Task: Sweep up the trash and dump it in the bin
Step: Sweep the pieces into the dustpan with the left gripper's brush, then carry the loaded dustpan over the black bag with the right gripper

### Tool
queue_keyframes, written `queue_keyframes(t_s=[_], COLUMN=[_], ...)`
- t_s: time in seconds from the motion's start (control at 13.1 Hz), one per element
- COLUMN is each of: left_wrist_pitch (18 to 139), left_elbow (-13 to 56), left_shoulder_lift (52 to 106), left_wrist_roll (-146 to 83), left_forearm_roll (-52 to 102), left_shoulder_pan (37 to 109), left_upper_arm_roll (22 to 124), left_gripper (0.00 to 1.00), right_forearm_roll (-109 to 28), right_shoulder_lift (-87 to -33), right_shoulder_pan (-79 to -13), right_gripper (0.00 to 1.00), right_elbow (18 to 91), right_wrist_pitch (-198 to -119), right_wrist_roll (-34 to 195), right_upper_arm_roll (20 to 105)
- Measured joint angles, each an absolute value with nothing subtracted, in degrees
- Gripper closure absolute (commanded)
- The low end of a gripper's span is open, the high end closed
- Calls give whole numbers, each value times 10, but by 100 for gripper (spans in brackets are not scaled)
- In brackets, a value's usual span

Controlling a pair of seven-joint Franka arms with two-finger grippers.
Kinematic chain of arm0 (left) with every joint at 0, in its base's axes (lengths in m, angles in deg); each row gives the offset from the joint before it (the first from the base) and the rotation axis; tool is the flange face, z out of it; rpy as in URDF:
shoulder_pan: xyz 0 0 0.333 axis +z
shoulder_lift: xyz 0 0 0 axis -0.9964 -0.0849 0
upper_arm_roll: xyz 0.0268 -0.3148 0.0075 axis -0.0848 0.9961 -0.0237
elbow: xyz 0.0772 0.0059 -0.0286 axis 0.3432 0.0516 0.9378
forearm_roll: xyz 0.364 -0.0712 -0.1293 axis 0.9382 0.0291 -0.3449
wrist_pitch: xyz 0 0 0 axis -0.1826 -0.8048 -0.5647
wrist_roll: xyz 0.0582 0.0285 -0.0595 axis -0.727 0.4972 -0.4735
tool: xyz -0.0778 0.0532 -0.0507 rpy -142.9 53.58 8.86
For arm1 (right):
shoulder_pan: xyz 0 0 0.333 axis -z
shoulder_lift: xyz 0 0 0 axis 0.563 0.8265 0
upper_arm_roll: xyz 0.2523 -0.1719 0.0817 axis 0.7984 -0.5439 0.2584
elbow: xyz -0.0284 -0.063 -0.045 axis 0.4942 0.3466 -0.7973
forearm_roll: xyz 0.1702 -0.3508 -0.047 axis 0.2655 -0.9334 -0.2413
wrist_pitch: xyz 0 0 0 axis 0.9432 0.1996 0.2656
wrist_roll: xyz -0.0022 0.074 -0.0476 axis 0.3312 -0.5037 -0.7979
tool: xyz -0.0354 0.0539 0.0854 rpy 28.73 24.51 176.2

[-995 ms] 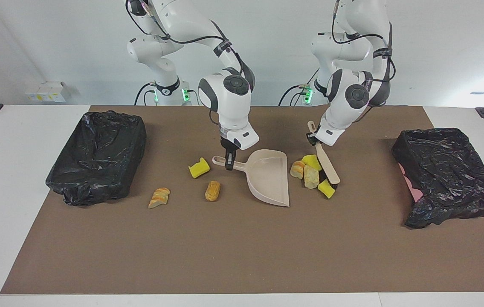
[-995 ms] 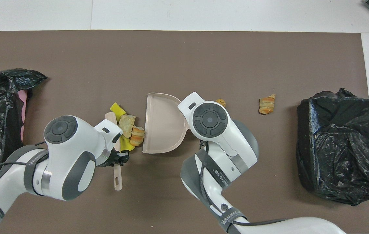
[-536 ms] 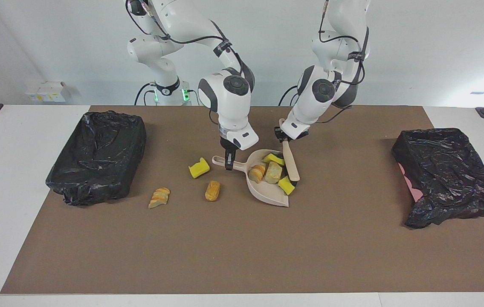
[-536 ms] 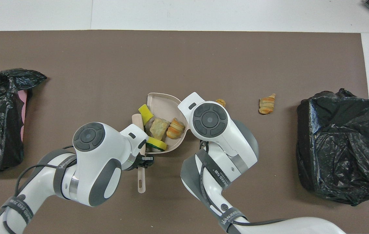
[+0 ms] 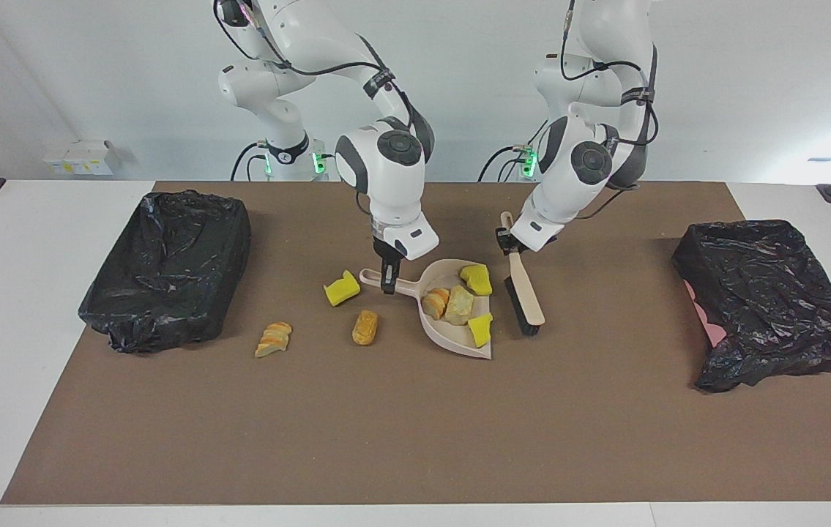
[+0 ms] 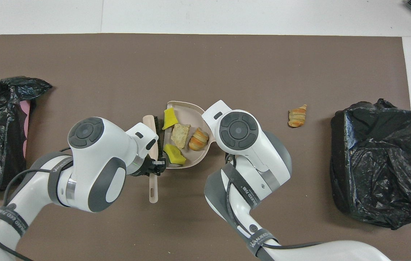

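Brown matting covers the counter [image 5: 400, 439]. On it, the right hand [image 5: 388, 279] is clenched on the handle of the beige dustpan [image 5: 452, 326], which holds four pieces of trash [image 5: 457, 304]. Just beside the pan's open edge, the left hand [image 5: 511, 245] grips the hand brush [image 5: 524, 291], bristles down. Three more lumps [image 5: 342, 288] lie on the mat toward the right arm's end, short of the black-lined bin [image 5: 170, 267]. A second bin [image 5: 770, 296] sits at the left arm's end.

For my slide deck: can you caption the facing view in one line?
Right tool holds the dustpan with four trash pieces; left tool holds the brush beside it.
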State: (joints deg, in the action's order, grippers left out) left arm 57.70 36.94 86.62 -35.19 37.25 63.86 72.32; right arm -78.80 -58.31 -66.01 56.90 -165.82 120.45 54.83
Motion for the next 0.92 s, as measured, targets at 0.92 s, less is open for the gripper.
queue_keyframes(t_s=[0.92], left_wrist_pitch=[599], left_elbow=[461], left_shoulder_lift=[923], left_wrist_roll=[-399], left_forearm_roll=[379], left_shoulder_pan=[603], left_upper_arm_roll=[735], left_gripper=[100], right_forearm_roll=[-771], right_shoulder_lift=[-671], right_shoulder_pan=[-558], right_gripper=[100], right_elbow=[569], right_wrist_pitch=[-1600], right_wrist_roll=[1313], right_upper_arm_roll=[545])
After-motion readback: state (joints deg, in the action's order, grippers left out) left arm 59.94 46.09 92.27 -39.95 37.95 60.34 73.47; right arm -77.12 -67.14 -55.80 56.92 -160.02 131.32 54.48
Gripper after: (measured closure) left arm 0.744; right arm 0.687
